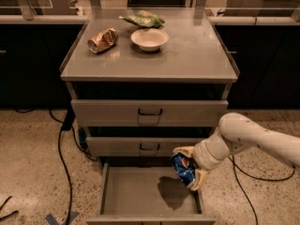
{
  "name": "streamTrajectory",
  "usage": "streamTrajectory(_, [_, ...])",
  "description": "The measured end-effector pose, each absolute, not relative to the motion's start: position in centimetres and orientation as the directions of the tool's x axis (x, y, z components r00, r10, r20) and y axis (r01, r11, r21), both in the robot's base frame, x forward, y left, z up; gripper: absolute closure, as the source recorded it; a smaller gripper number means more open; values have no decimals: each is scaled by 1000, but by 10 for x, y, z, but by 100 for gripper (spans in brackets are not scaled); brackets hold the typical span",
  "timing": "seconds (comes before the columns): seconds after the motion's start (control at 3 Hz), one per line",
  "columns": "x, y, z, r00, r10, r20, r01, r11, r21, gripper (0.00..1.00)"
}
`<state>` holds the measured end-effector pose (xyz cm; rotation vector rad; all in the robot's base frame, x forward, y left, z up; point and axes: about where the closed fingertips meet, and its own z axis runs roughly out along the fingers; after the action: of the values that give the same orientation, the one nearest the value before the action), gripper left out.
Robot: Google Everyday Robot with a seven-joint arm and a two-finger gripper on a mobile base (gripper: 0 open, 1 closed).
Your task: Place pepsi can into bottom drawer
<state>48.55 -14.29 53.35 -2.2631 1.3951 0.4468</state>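
The pepsi can [182, 168], blue with a red-white-blue logo, hangs tilted above the right part of the bottom drawer [136, 193]. My gripper [188, 168] is shut on it, one cream finger above the can and one below. The white arm reaches in from the right. That drawer is pulled out, a grey tray with a bare floor, and the can's shadow falls on its right side. The can is off the floor of the drawer.
On the cabinet top [197, 60] lie a gold-brown can [102, 40] on its side, a white bowl [149, 38] and a green bag [144, 18]. Two shut drawer fronts with dark handles [150, 112] are above the open one. Black cables [63, 158] run over the speckled floor at left.
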Motion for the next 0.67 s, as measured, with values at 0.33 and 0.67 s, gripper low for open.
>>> streamTrajectory(0.33, [480, -137, 511, 450, -743, -496, -891, -413, -191, 100])
streamTrajectory(0.67, [475, -126, 467, 452, -735, -505, -886, -434, -162, 100])
